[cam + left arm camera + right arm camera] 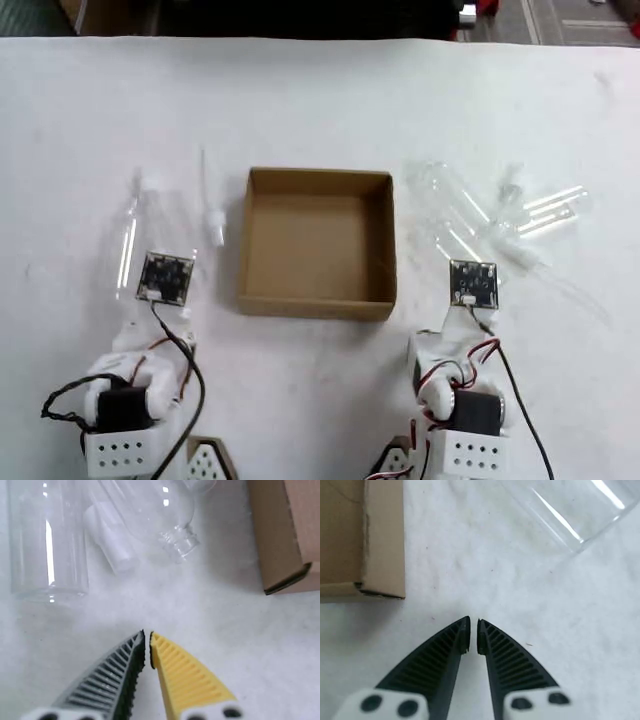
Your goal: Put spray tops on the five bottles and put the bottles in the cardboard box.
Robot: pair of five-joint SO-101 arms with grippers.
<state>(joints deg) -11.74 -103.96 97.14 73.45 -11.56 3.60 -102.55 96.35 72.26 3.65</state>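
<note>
Left gripper (147, 641) pinched shut, empty; clear bottles (47, 540) and a white spray top (112, 545) lie just ahead. Right gripper (473, 636) closed too, empty, near the cardboard box (315, 300) corner. Box sits between both arms, bottle pile (470, 215) on its right.

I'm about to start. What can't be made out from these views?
1. High view: the pile of bottles is clear plastic on a white table and the bottles overlap, so their count cannot be told.
2. Left wrist view: the wide bottle is cut off by the frame edge, so its neck is unseen.
3. Right wrist view: the bottle end is cut off by the frame edge, so I cannot tell whether it is capped.
</note>
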